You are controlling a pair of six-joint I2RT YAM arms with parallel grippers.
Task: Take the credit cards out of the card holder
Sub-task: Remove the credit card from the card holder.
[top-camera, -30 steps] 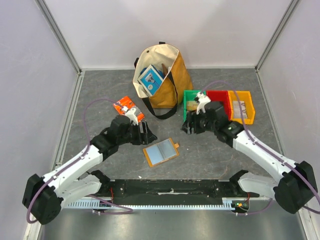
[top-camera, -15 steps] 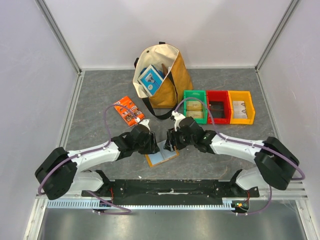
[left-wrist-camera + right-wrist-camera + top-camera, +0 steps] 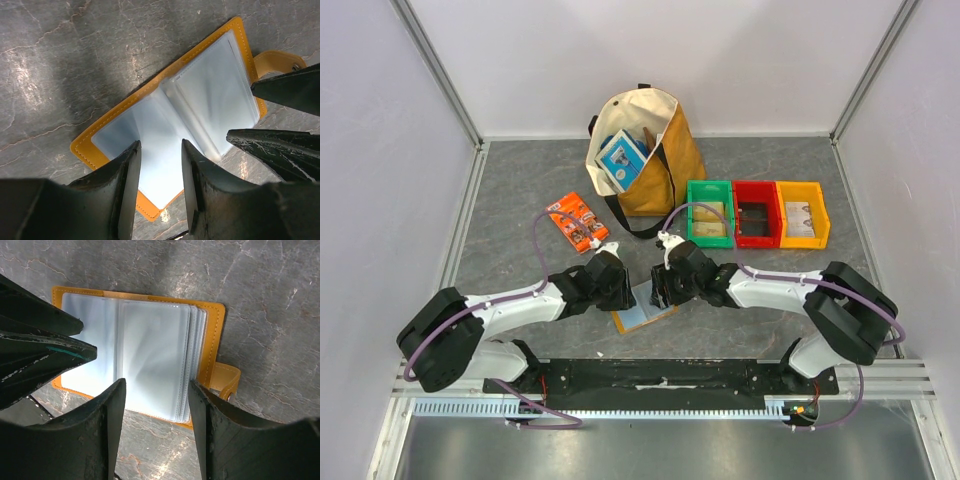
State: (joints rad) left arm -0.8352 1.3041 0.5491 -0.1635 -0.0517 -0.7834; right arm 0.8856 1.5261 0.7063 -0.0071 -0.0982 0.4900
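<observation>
The card holder [image 3: 640, 318] lies open and flat on the grey table, orange-tan outside with pale blue-grey plastic pockets. My left gripper [image 3: 621, 291] hangs low over its left half and my right gripper [image 3: 664, 291] over its right half. In the left wrist view my left gripper [image 3: 161, 150] stands open above the holder's [image 3: 210, 95] near pocket, with nothing between its fingers. In the right wrist view my right gripper [image 3: 157, 386] is open, straddling the stacked pockets of the holder [image 3: 150, 345] beside the closing tab [image 3: 225, 380]. The credit cards are hidden.
A tan tote bag [image 3: 665, 175] stands behind, with a blue-and-white box [image 3: 622, 158] inside. An orange printed packet [image 3: 577, 222] lies at the left. Green [image 3: 710, 190], red [image 3: 756, 190] and yellow [image 3: 802, 190] bins line up at the right.
Both arms have swung in from either side and come down onto the open card holder. The left jaws have narrowed and the right jaws have narrowed slightly.
</observation>
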